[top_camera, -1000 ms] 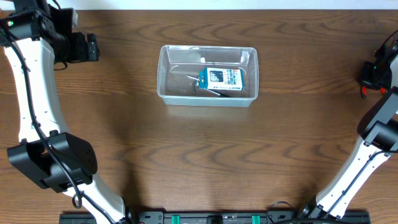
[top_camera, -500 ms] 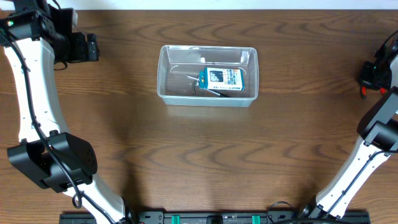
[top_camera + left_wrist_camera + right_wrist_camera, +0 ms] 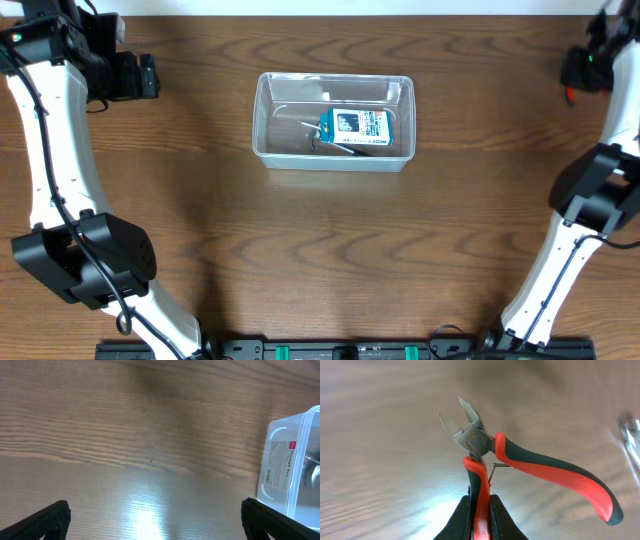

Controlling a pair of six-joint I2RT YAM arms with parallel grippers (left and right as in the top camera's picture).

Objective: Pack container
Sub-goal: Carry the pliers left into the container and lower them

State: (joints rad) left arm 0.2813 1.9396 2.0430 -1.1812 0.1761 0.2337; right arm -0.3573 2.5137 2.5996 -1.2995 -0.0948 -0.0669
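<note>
Moved to the overhead view's upper right, the right claw (image 3: 480,508) pinches red-and-black-handled cutting pliers (image 3: 478,440); the left claw (image 3: 155,519) is spread near a clear rectangular plastic container (image 3: 281,462).

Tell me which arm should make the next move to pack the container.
Right. The right pincer is shut on one handle of the red-and-black cutters, ready to carry them to the container. The left pincer is open and empty, with nothing to pack.
</note>
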